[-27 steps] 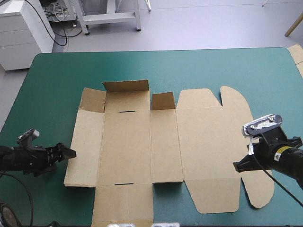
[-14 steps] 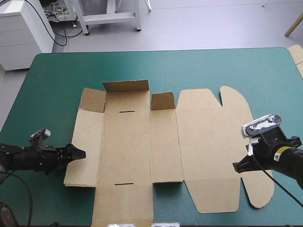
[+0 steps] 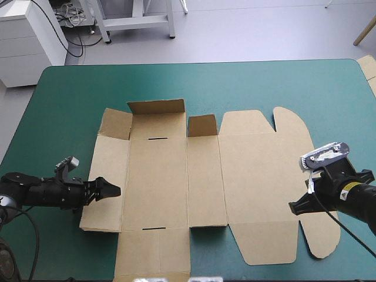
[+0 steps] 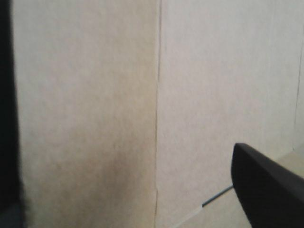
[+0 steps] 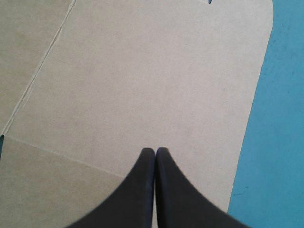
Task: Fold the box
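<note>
Box (image 3: 158, 182) lies as one flat cut sheet of brown board, mid-desk, spread left to right. Only the two far flaps (image 3: 156, 106) and the outer left panel stand up a bit; the rest is flat.

My read: it's light and thin. It's stiff across each panel but hinges readily at the scored creases. It'll prob slide on the cover if pushed w/o something pinning it, and an edge pinched too hard could crush or dog-ear. Otherwise not fragile.

Best hold, imo: the outer edge of a panel, near its middle, fingers across the edge, swinging it up abt the crease. Not at a corner, since that would twist the sheet.

Left gripper (image 3: 110, 188) is low at the outer left panel (image 3: 106, 170), fingers (image 4: 266, 185) apart. In the left wrist view one stands at the right, above the board; the other is hidden under the panel. Can't tell if they touch the board.

Right gripper (image 3: 295, 206) is over the rounded right-end panel (image 3: 294, 126), fingers together in a single point, gripping nothing. Its wrist view shows board ahead of the tip and teal-green cover just beside the panel's curved edge.

Desk (image 3: 70, 94) shows bare cover along the far side, so the box is well clear of that edge.
</note>
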